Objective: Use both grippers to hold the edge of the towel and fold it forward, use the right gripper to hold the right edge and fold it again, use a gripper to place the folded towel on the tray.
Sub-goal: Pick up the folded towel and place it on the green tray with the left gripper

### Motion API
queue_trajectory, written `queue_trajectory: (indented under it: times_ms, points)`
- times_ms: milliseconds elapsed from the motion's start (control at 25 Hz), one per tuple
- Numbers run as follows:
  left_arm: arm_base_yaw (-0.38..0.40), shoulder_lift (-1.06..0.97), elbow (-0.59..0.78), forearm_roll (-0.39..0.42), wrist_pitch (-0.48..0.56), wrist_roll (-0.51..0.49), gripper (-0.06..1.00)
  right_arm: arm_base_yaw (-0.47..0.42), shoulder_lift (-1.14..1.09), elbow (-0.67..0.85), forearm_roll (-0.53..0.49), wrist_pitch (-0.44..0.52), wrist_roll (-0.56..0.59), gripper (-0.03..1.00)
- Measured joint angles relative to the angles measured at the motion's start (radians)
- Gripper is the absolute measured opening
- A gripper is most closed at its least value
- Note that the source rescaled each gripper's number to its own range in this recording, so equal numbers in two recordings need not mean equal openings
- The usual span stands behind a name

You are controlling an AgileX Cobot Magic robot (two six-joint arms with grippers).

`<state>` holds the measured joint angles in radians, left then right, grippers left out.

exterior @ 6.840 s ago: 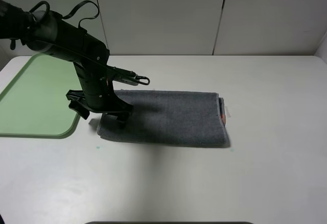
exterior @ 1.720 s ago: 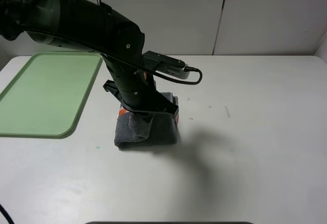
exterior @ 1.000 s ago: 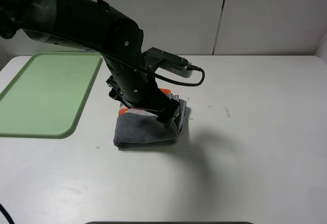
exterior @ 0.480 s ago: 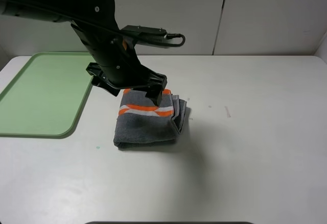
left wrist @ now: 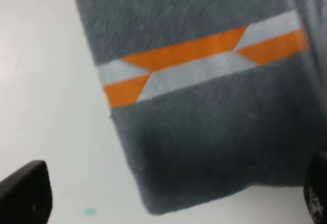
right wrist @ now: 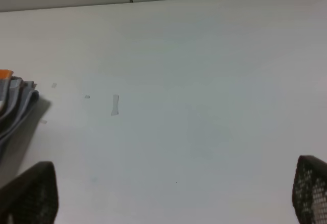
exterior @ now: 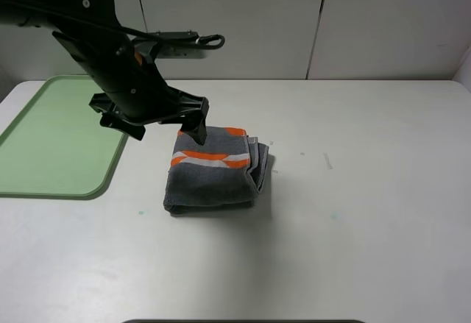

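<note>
Towel (exterior: 213,172) lies twice-folded near the tray (exterior: 51,139), ready for lifting; left hand (exterior: 158,121) hangs above it, spread and empty; right hand (right wrist: 171,191) spread too, well aside

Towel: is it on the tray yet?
No, the folded towel lies on the white table, to the right of the green tray and clear of its rim.

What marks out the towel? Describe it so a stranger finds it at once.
On the white table, look just right of the pale green tray. There lies the towel, a folded dark grey bundle. Orange and white stripes set it apart.
</note>
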<state>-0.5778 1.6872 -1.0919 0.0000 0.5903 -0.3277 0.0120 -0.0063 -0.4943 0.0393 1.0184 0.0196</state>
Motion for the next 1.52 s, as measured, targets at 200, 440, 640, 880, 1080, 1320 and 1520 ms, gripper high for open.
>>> queue_trajectory:
  times_ms: [200, 440, 640, 880, 1080, 1320, 1520]
  points:
    - [0.018, -0.011, 0.090, -0.008, -0.064, 0.000, 1.00, 0.000, 0.000, 0.000, 0.000, 0.000, 0.000, 1.00]
    - [0.022, -0.014, 0.202, -0.033, -0.227, 0.000, 1.00, 0.000, 0.000, 0.000, 0.000, 0.000, 0.000, 1.00]
    - [0.035, -0.014, 0.272, -0.074, -0.314, 0.000, 1.00, 0.000, 0.000, 0.000, 0.000, 0.000, 0.000, 1.00]
    - [0.058, 0.044, 0.310, -0.112, -0.416, 0.000, 1.00, 0.000, 0.000, 0.000, 0.000, 0.000, 0.000, 1.00]
    - [0.058, 0.122, 0.310, -0.151, -0.499, 0.021, 1.00, 0.000, 0.000, 0.000, 0.000, 0.000, 0.000, 1.00]
    - [0.056, 0.166, 0.284, -0.167, -0.532, 0.047, 1.00, 0.000, 0.000, 0.000, 0.000, -0.001, 0.000, 1.00]
    - [0.044, 0.221, 0.224, -0.168, -0.530, 0.049, 1.00, 0.000, 0.000, 0.000, 0.000, -0.001, 0.000, 1.00]
